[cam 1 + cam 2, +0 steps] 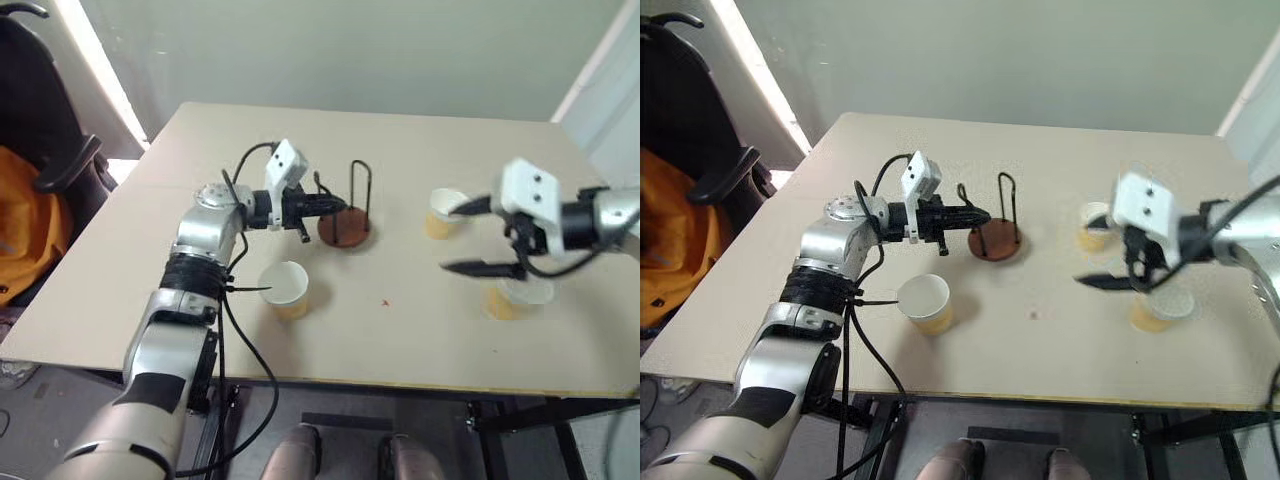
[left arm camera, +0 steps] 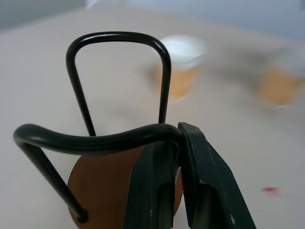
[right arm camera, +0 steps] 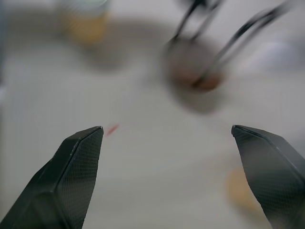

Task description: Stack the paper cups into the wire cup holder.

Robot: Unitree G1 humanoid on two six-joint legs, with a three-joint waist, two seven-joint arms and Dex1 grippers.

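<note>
Clamped on the near black wire loop, the left gripper (image 2: 178, 143) grips the wire cup holder (image 1: 345, 222) — its reddish disc base partly hidden behind the fingers. Right gripper (image 1: 478, 237) hangs wide apart, empty, between two paper cups (image 1: 444, 213) (image 1: 515, 298); a third cup (image 1: 285, 288) stands near the left forearm — all on the table (image 1: 400, 340).

In your right wrist view the holder (image 3: 195, 67) and a cup (image 3: 86, 21) are blurred, the cup cut off at the edge. Your right hand (image 1: 478, 236) partly hides the near right cup (image 1: 515, 298).
</note>
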